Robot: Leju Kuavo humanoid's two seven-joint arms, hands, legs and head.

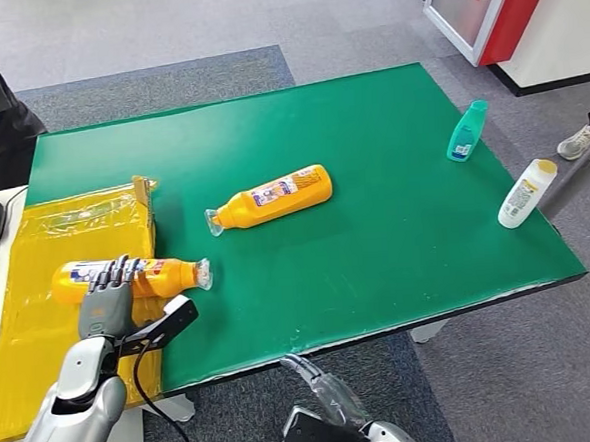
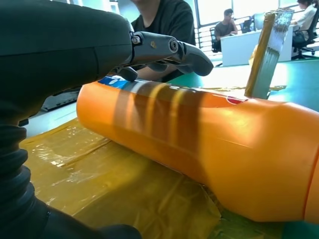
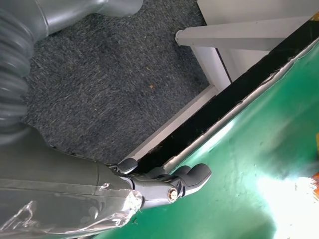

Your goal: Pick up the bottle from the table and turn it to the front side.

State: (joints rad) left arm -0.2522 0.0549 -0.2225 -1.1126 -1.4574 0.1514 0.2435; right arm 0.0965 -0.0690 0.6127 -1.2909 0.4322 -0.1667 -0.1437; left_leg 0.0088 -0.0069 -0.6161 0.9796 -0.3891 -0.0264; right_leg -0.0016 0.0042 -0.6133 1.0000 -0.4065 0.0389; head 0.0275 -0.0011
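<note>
Left hand (image 1: 109, 292) lay over the orange bottle (image 1: 133, 278) on the yellow sheet (image 1: 35, 337), fingers (image 2: 177, 50) arched above it per wrist view, grip unclear; right hand (image 3: 165, 184) empty, fingers extended near the green table (image 1: 398, 225) edge.

Green table and its load

The green table (image 1: 371, 276) carries a yellow plastic-wrapped pack (image 1: 27, 338) at its left end — an orange bottle (image 1: 151, 277) lies across it. A second orange bottle (image 1: 275, 196) lies mid-table; a teal bottle (image 1: 467, 131) and a white bottle (image 1: 527, 194) lie near the right edge.
</note>
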